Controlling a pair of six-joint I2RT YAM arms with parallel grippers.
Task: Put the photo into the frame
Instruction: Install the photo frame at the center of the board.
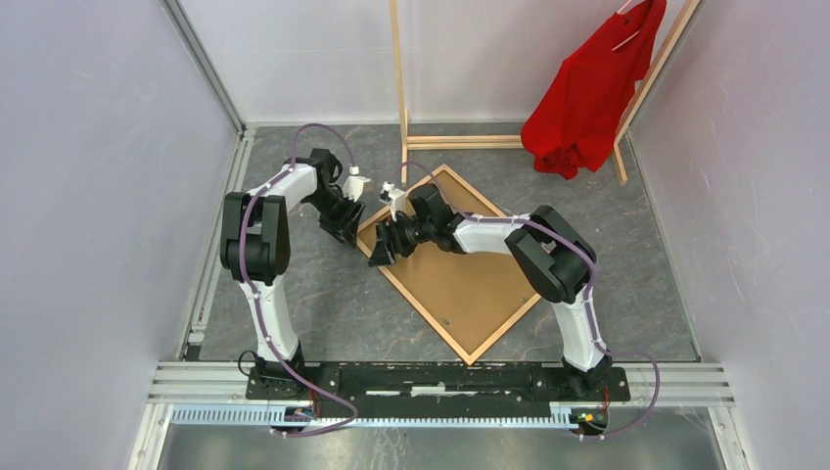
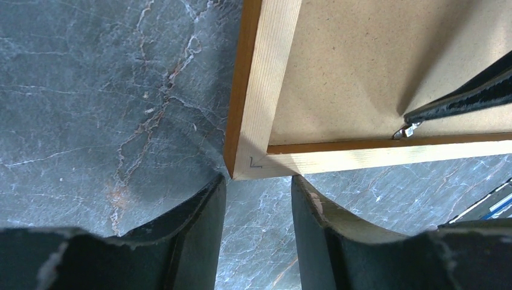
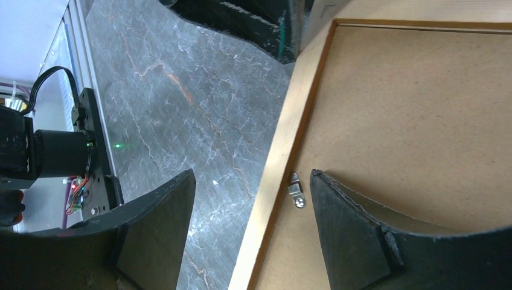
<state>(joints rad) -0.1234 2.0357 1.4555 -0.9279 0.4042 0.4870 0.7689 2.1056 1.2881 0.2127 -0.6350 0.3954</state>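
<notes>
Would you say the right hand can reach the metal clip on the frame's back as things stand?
Probably yes: the right hand is open over the frame, the metal clip lies between its fingers, and nothing covers it.

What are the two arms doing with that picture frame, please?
The frame lies back up on the table with its brown backing panel in place. The left pincer is open just off one corner; the right pincer, also open, straddles the frame's edge beside a small metal clip. No photo is in view.

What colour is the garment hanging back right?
The garment is red, best seen in the top external view.
</notes>
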